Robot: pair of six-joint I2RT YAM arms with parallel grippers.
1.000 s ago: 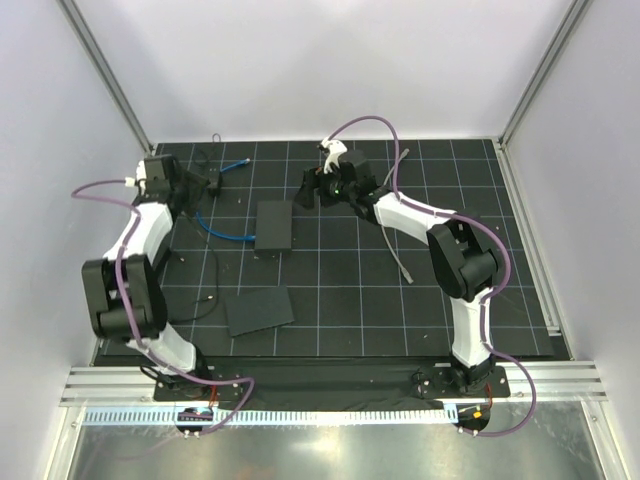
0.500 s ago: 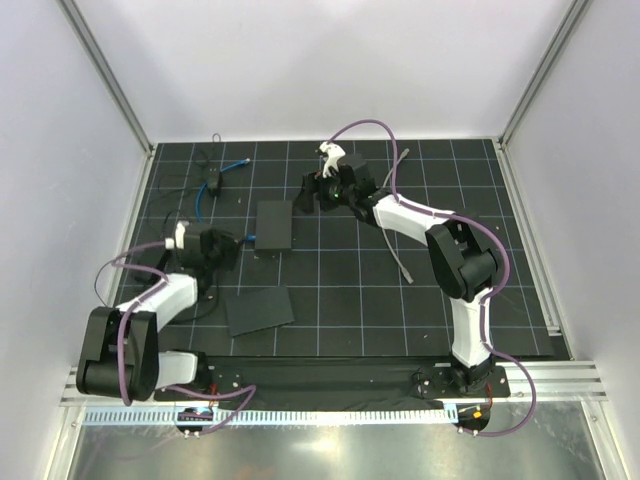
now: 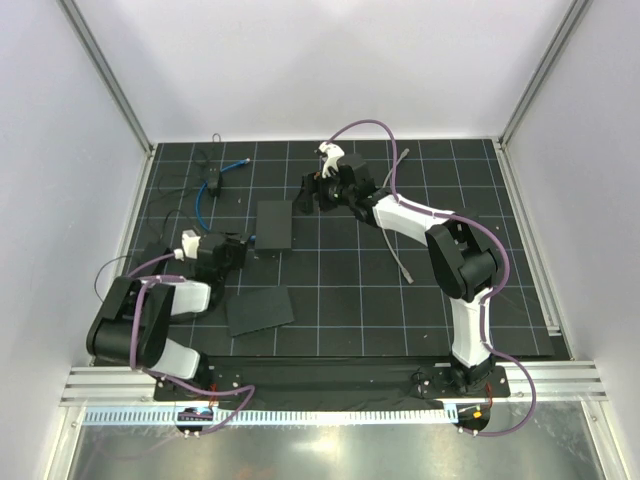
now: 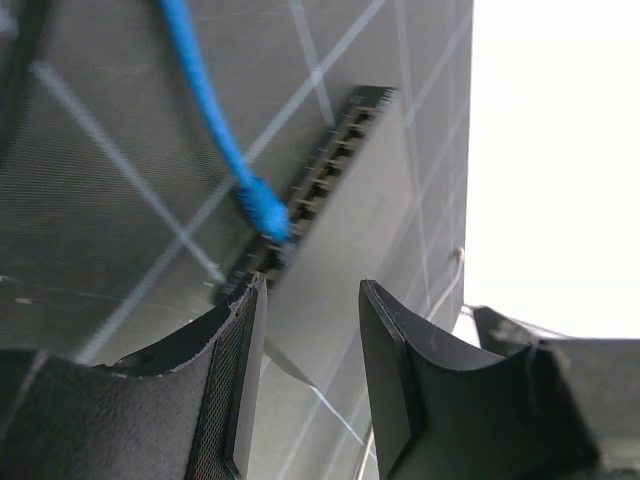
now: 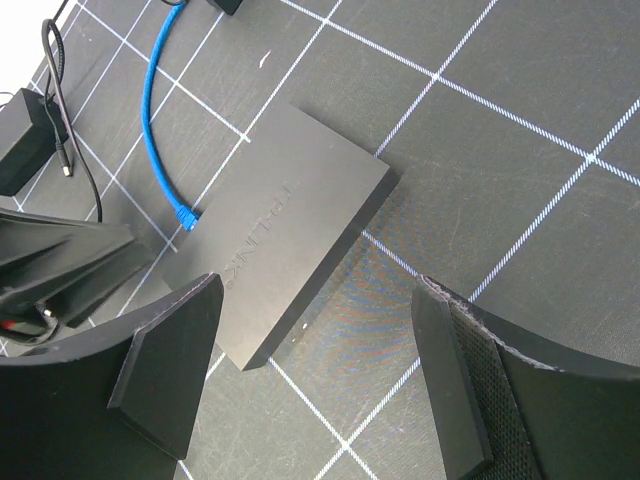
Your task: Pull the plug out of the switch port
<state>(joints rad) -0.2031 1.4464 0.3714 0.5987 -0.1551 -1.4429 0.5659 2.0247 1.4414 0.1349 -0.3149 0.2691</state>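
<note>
The black switch [image 3: 275, 225] lies flat on the mat. A bright-blue cable [image 4: 205, 95] ends in the plug [image 4: 268, 215], seated in a switch port [image 4: 275, 245] of the row along the box's long left edge. My left gripper [image 3: 238, 250] sits low by that edge; in the left wrist view the left gripper [image 4: 310, 370] is open, nothing between its fingers, the plug just ahead and slightly left. My right gripper [image 5: 310, 375] hovers open over the switch's [image 5: 285, 250] far corner, apart from it. The plug [image 5: 185, 215] shows there too.
A wider flat black slab [image 3: 258, 310] lies in front of the switch. A grey cable [image 3: 398, 240] runs down the mat under the right arm. A small black adapter [image 3: 213, 185] with thin black wire sits at the back left, near the blue cable's loose end [image 3: 240, 163].
My left arm has swung from the back left corner down to the switch's left edge, and its jaws have narrowed. The right arm has not moved.
</note>
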